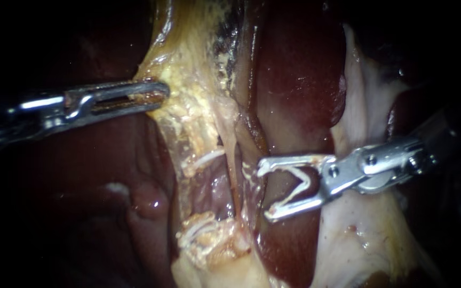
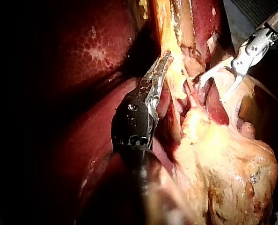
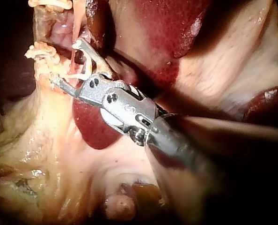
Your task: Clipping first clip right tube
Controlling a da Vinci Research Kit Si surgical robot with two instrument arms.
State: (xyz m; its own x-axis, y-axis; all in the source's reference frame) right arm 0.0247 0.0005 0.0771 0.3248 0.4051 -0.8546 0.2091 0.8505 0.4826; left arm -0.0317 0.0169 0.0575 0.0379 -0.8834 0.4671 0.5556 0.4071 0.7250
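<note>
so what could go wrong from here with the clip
The right instrument holds the open clip beside the tube, not around it: closing now might miss it or catch only part. Its tips lie close over the liver and could dig in. The left instrument holds the tissue taut; more pull might tear the thin tube.

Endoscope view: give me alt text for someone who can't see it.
The right instrument, holding a pale clip spread wide, points at a thin tube from beside it, not yet around it. The left instrument comes in from the opposite side, shut on yellow fatty tissue, with dark red liver behind.
</note>
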